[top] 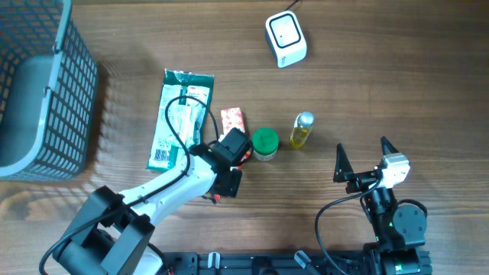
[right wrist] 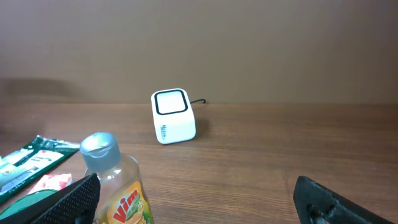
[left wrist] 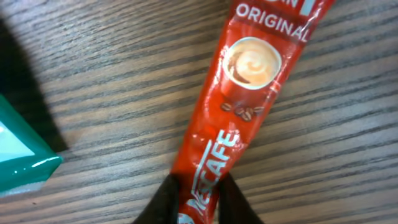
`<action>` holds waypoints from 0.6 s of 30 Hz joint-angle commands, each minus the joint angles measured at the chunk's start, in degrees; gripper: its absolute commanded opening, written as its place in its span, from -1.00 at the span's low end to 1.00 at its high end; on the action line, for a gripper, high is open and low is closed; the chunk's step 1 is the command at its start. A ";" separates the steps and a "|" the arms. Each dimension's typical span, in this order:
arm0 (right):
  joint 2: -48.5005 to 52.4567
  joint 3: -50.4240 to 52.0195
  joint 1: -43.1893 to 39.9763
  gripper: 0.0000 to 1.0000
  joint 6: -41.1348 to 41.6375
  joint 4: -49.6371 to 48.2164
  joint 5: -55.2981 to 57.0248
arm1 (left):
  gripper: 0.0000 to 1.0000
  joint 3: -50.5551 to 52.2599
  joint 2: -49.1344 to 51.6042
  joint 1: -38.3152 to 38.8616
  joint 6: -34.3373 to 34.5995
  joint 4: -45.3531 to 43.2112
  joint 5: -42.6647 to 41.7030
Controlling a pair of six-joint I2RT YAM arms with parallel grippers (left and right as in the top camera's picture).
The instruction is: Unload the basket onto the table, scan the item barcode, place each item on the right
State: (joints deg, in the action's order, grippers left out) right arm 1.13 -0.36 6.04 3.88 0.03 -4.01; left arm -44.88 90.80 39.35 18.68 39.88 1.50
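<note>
At the far left of the overhead picture a grey basket [top: 76, 99] stands on the desk [top: 382, 76], close to the left edge. A long green packet [top: 179, 114] lies flat to its right, with a strip of bare wood between them. Next comes the red coffee stick [left wrist: 242, 93]. It lies flat on the wood, near the green packet but not touching it. The left jaws are clamped on its lower end. In the left wrist picture the two dark fingers [left wrist: 163, 202] press on it from both sides, and the rest of the stick runs up and to the right. Just right of that arm sits a small jar with a green lid [top: 265, 143], and a yellow bottle [top: 302, 131] is near it. The white scanner [top: 286, 38] sits alone at the top middle, with bare wood all round. At the lower right the right jaws stand wide apart and hold nothing, with open desk in front of them.
</note>
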 commanded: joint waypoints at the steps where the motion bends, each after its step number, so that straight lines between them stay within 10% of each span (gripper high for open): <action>1: -0.22 0.07 -0.28 0.99 0.63 -0.13 0.52 | -0.92 2.29 1.14 0.61 -0.24 -0.68 -2.03; 18: -0.22 0.07 -0.28 0.99 0.63 -0.11 0.52 | -0.92 -5.70 -13.40 -22.62 2.99 -0.50 -24.68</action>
State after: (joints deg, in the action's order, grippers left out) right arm 1.13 -0.36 6.04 3.88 0.03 -4.01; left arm -50.54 75.59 19.42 21.10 41.25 -16.08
